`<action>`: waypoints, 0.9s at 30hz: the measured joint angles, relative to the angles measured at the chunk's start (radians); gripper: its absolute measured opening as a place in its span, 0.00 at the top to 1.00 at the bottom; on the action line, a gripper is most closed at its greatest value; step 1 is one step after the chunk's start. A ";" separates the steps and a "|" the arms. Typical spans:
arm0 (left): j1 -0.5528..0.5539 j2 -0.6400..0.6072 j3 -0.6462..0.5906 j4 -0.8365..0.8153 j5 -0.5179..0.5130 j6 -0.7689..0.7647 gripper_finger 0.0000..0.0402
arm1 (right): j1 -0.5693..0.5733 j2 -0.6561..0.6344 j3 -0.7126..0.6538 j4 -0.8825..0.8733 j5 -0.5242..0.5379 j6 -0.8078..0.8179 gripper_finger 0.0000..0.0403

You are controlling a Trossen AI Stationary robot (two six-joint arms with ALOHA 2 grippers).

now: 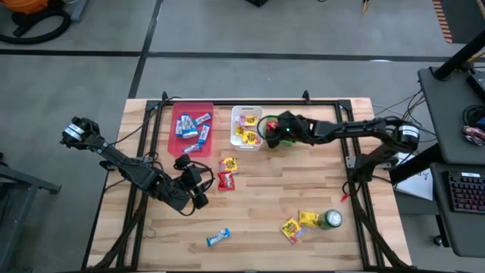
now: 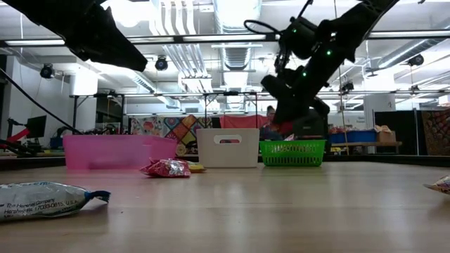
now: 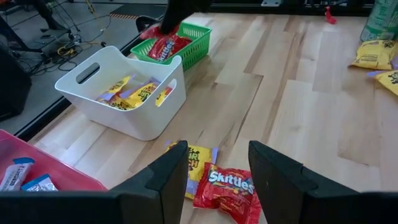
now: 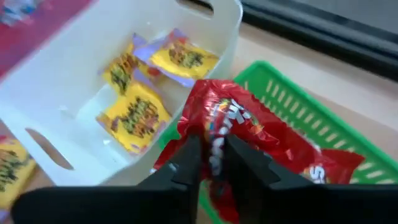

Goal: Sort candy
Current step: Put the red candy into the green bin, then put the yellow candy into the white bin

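Note:
My right gripper [image 1: 271,127] [image 4: 211,155] hovers over the green basket [image 4: 292,102] at the table's far side and is shut on a red candy packet [image 4: 249,134]. Next to the basket stands the white bin [image 1: 246,127] holding yellow packets [image 4: 137,115], and left of it the pink bin [image 1: 192,129] holding blue-and-silver bars. My left gripper [image 1: 198,183] [image 3: 217,171] is open, well above the table, left of its middle, just short of a red packet [image 3: 227,186] and a yellow packet [image 3: 196,160] lying flat on the wood. My right gripper pinches the red packet between its two fingers at the packet's near edge [image 4: 214,146], coming from above. The packet spreads out beyond the fingertips [image 4: 189,158] over the green basket. I cannot tell whether its far end rests in the basket.
Near the table's front right stand a round green can [image 1: 331,220] and two yellow packets [image 1: 292,228]. A blue-and-silver bar [image 1: 217,238] lies at the front centre. A black rail frame [image 1: 250,103] borders the table. Bare wood lies between the bins and the front packets.

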 joint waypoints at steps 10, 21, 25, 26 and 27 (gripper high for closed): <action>0.000 0.000 0.000 -0.001 0.003 -0.007 0.62 | -0.004 -0.009 0.004 -0.006 -0.013 0.015 0.58; 0.000 0.078 0.000 0.009 0.155 -0.015 0.62 | 0.208 -0.163 0.005 0.002 -0.146 -0.057 0.54; 0.000 0.156 0.000 0.073 0.138 -0.015 0.62 | 0.308 -0.164 0.005 0.001 -0.140 -0.062 0.54; 0.000 0.174 0.000 0.094 0.136 -0.012 0.62 | 0.331 -0.164 0.005 0.001 -0.138 -0.063 0.54; 0.000 0.194 0.000 0.123 0.134 -0.004 0.61 | 0.351 -0.163 0.005 0.002 -0.138 -0.066 0.54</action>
